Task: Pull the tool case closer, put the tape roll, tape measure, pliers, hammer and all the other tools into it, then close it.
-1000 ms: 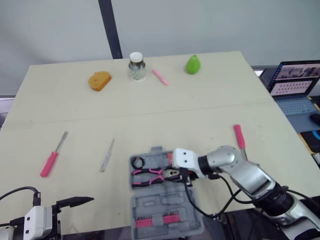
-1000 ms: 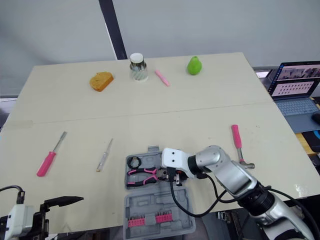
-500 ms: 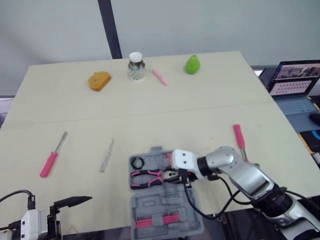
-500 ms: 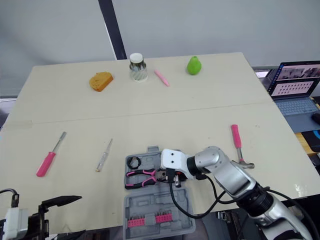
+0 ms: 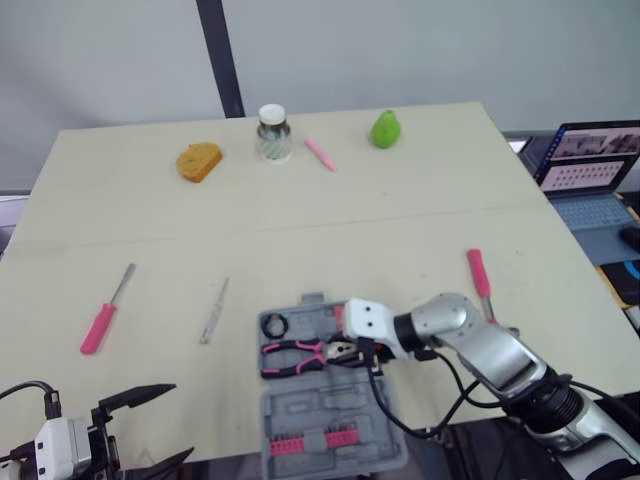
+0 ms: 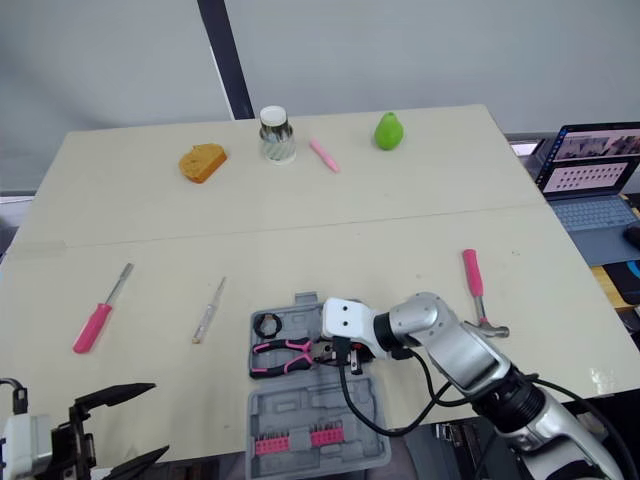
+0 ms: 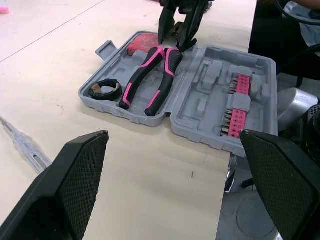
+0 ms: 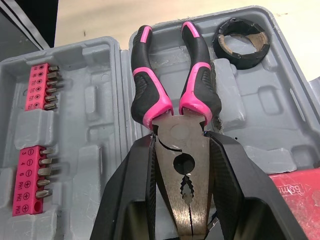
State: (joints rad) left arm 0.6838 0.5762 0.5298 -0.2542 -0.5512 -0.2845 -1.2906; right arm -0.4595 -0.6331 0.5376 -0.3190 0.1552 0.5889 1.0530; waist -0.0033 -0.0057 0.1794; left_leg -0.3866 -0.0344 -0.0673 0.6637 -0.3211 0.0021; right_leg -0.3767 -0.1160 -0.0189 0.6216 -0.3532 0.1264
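Note:
The grey tool case (image 5: 335, 468) lies open at the table's front edge, with pink bit strips (image 5: 310, 442) in its near half. In the far half lie black-and-pink pliers (image 5: 295, 355), a black tape roll (image 5: 275, 324) and a red tape measure (image 7: 141, 44). My right gripper (image 5: 350, 352) is over the case, shut on the pliers' metal head (image 8: 181, 160). My left gripper (image 5: 150, 428) hangs open at the front left, off the table edge. A pink-handled hammer (image 5: 480, 275) lies to the case's right. A pink screwdriver (image 5: 100, 322) and a clear-handled one (image 5: 212, 312) lie to its left.
Along the table's back edge stand a piece of bread (image 5: 198, 161), a glass jar (image 5: 272, 133), a small pink tool (image 5: 320, 153) and a green pear (image 5: 385, 129). An open laptop (image 5: 590, 165) sits beyond the table's right side.
My left gripper has sunk lower and to the left, and both its spread fingers now show. The right gripper and the pliers have hardly moved.

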